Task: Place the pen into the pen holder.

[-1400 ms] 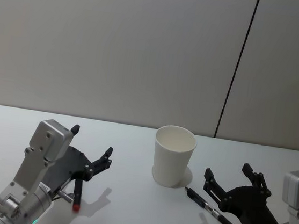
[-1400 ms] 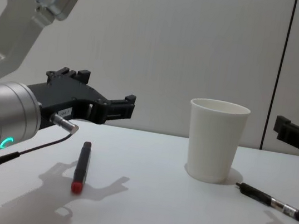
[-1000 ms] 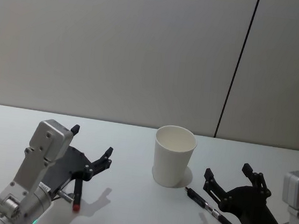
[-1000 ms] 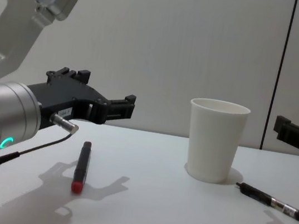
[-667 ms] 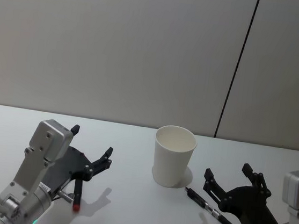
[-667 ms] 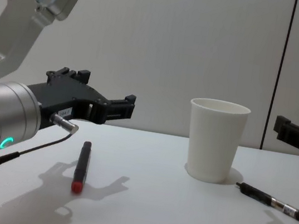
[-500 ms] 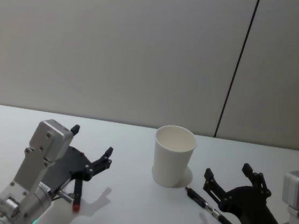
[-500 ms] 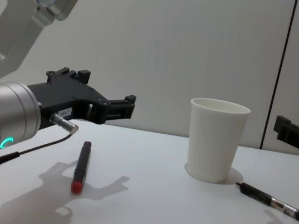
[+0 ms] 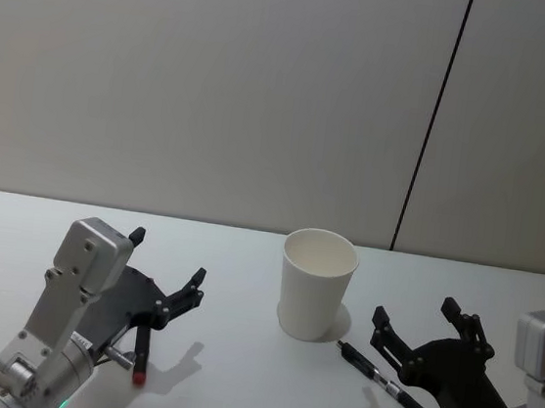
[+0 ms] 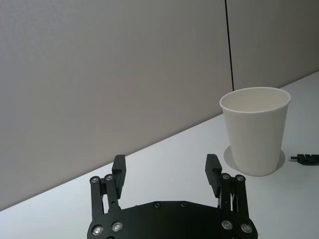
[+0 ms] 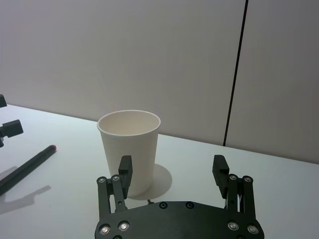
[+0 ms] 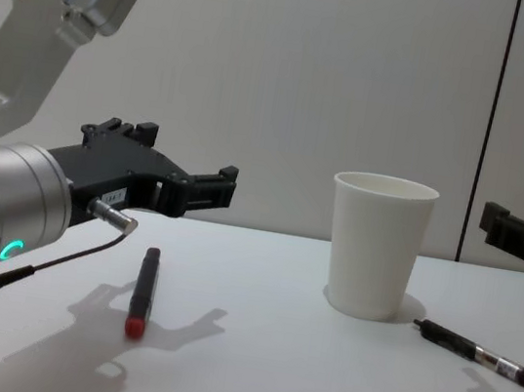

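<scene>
Pen holder (image 9: 317, 284) stood upright on surface (image 9: 232, 387), nothing visible inside. Red-tipped pen (image 9: 140, 354) lay flat left of holder, well apart. Black pen (image 9: 386, 380) lay flat right of holder, one end just beside holder's base. Left claw (image 9: 167, 256) hovered over red-tipped pen — released, nothing held. Right claw (image 9: 415, 312) hovered over black pen, likewise released. Judgement: approach step, no grasp made yet. Next move called for descent onto one pen, jaws straddling barrel crosswise, clench — then lift, tip upright over holder's rim.
</scene>
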Available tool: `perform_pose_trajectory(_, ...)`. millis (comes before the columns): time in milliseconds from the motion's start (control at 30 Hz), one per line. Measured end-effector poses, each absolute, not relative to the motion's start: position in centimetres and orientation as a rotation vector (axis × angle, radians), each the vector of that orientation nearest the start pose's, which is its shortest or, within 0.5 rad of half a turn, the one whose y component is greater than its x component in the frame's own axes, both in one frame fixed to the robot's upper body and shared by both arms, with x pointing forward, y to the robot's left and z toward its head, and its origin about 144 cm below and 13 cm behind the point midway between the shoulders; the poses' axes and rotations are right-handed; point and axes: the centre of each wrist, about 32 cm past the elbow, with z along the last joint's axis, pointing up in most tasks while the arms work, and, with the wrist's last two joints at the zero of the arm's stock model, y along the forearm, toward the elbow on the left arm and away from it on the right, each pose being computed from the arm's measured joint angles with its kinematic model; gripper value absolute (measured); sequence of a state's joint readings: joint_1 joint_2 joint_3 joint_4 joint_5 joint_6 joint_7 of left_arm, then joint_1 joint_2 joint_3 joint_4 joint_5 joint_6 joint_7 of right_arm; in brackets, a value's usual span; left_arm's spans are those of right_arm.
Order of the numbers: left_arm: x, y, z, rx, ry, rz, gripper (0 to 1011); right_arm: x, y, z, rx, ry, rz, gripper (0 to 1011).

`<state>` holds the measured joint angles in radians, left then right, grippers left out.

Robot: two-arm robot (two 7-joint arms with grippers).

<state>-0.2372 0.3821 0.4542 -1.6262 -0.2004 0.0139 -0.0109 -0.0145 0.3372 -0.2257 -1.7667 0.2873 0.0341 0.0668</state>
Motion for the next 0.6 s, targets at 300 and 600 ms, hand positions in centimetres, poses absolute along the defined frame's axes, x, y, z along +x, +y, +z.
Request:
perform_pose_trajectory(300, 49.2, 19.8, 120.4, 0.061, -0.268, 1.124, 1003, 44.7, -23.9, 118.9, 0.019, -0.075, -1.218, 1001)
perform_pose_trajectory(600, 49.2, 19.8, 120.4, 0.061, -0.268, 1.124, 1003, 45.1, -24.8, 118.9, -0.01, -0.079, -1.205, 1001)
